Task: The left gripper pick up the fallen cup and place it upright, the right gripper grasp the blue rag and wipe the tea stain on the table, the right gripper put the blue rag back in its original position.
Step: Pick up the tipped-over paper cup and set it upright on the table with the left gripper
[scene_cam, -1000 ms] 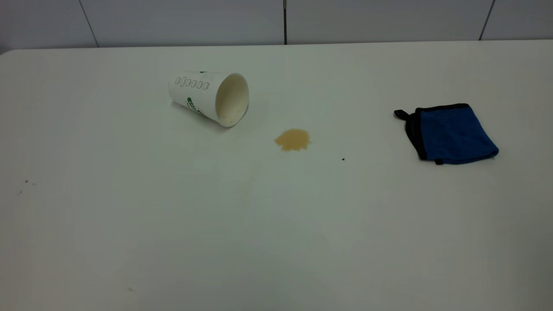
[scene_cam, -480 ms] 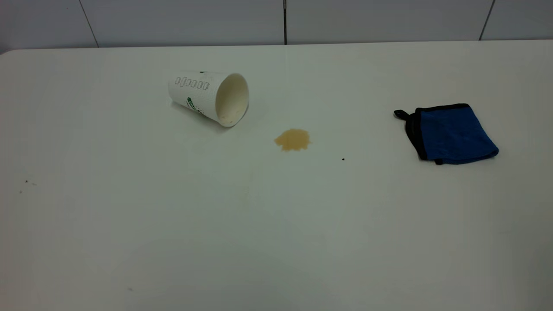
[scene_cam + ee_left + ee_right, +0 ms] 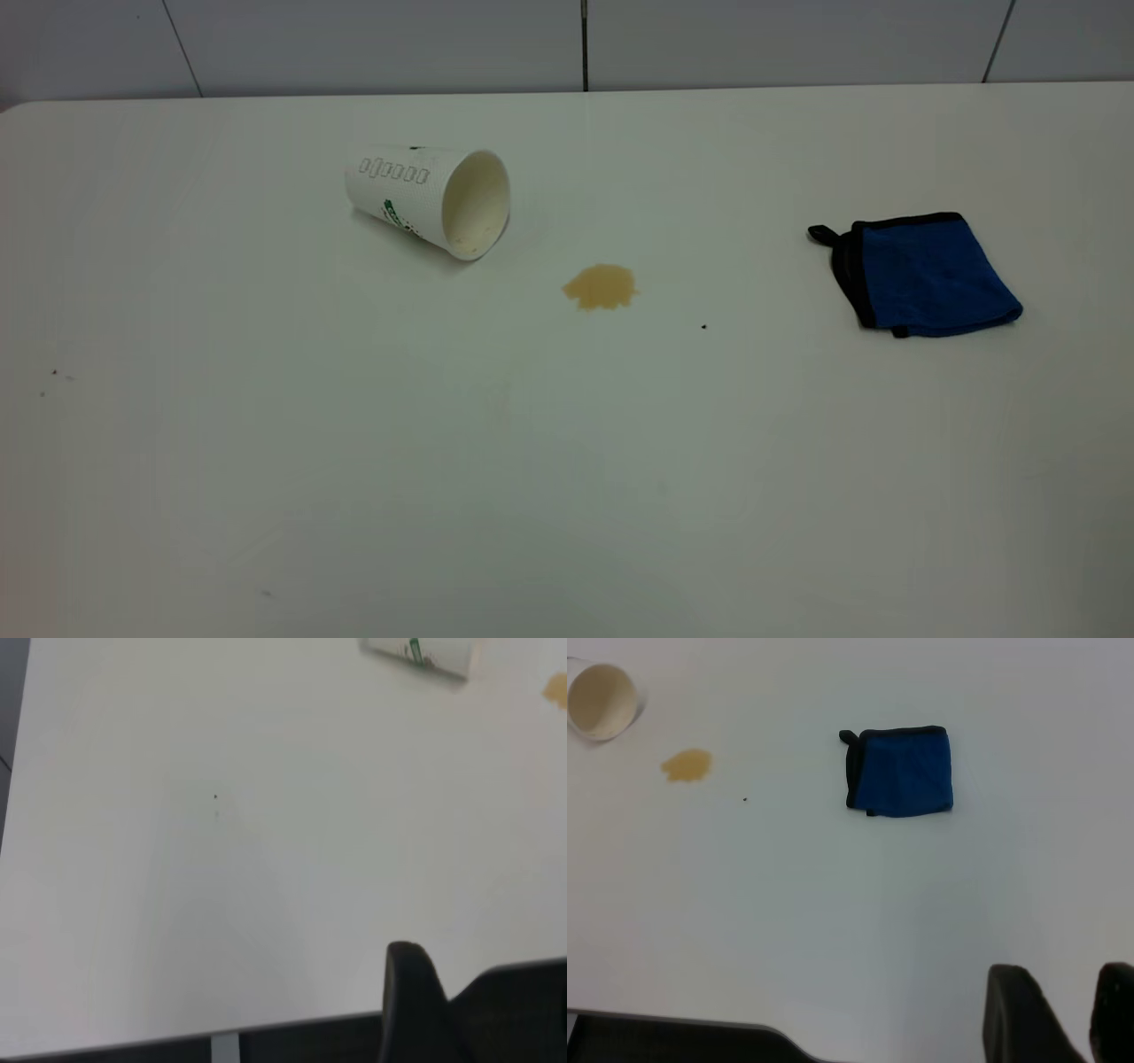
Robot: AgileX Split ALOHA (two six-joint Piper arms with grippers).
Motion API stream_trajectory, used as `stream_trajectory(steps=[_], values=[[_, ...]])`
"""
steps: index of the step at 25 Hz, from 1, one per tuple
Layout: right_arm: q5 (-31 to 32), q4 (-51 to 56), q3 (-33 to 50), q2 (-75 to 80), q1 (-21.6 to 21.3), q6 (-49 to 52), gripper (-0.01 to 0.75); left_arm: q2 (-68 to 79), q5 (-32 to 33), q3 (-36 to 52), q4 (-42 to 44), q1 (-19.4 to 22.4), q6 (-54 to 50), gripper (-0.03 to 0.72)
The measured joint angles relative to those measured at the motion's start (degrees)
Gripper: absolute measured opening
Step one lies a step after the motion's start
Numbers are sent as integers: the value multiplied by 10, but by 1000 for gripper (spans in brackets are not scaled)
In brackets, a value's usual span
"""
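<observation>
The white paper cup [image 3: 430, 202] lies on its side on the table [image 3: 266, 443], at the back left, its mouth facing right and toward the front. The tan tea stain [image 3: 601, 286] is just right of the cup's mouth. The blue rag [image 3: 926, 273] lies flat at the right, with its black loop to the left. Neither gripper shows in the exterior view. The left gripper [image 3: 461, 992] is over the table's near edge, far from the cup [image 3: 416, 651]. The right gripper [image 3: 1067, 979] is empty with its jaws apart, well short of the rag [image 3: 902, 771], the stain [image 3: 687, 765] and the cup [image 3: 602, 702].
A tiny black speck [image 3: 704, 326] lies right of the stain. A grey tiled wall [image 3: 585, 44] runs behind the table's back edge. A few small dark marks [image 3: 53, 374] sit at the far left of the table.
</observation>
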Motion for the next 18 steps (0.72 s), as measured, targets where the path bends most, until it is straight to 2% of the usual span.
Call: stream_trajectory(steps=[6,10,15,18], values=[[0,0,0,0,0,0,238,108,-64,-5,-20,0,-9,521],[0,0,0,0,0,0,238,235,-137,-5,-48,0,33,584],[0,0,0,0,0,0,238,391,-242,-5,-111,0,133,588],[0,0,0,0,0,0,238,477,-285,-10,-160,0,181,588]])
